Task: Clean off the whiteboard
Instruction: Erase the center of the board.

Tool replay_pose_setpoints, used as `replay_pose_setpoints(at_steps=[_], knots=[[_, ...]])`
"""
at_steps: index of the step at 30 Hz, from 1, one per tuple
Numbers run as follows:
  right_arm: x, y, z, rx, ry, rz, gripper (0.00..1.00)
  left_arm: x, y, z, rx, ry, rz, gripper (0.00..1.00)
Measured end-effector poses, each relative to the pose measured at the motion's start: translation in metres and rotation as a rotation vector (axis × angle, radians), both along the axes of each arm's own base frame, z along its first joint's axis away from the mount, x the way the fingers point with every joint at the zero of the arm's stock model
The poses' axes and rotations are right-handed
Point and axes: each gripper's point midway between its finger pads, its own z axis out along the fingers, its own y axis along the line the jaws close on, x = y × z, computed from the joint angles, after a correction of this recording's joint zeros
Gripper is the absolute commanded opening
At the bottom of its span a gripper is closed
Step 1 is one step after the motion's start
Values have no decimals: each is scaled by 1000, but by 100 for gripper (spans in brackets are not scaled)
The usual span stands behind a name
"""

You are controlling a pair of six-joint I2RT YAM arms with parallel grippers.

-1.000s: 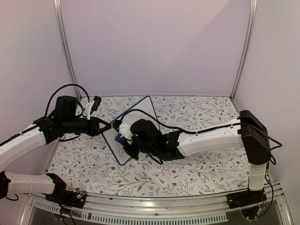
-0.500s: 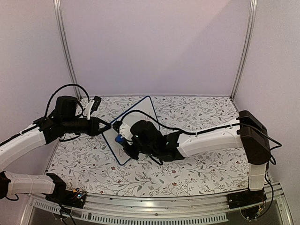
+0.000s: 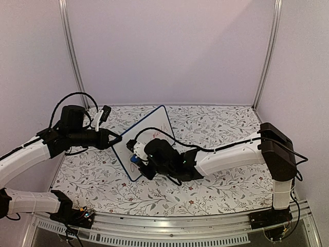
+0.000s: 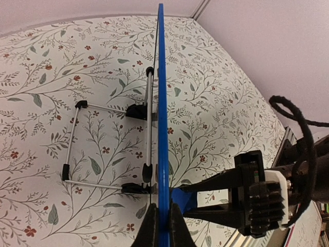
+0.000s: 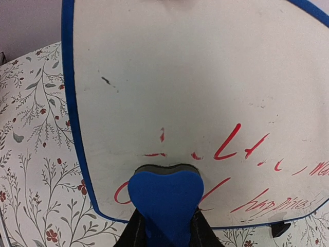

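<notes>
Red handwriting [image 5: 241, 146] covers the lower stretch of the whiteboard [image 5: 195, 77]. Its upper face looks wiped bar a few flecks, so I'd call the job partly done. It stands propped left of middle on the floral table [image 3: 221, 123]. The left gripper [image 4: 159, 221] pinches its blue edge, while the right gripper [image 5: 164, 229] is clamped on the blue eraser [image 5: 164, 195], pressed low against the board.

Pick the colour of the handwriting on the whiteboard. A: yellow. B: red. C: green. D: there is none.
B: in the right wrist view, red strokes run across the lower part of the whiteboard, just above the blue eraser.
</notes>
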Motion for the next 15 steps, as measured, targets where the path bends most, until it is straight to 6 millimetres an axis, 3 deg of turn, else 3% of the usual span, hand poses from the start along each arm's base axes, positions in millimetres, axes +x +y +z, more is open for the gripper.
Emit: replay_pose_setpoints(at_steps=[10,15], knots=[[7,16,43,72,-80,-20,16,0,0,0,0,0,1,0],[9,17,43,68,-93,-23,16,0,0,0,0,-1,1,0]])
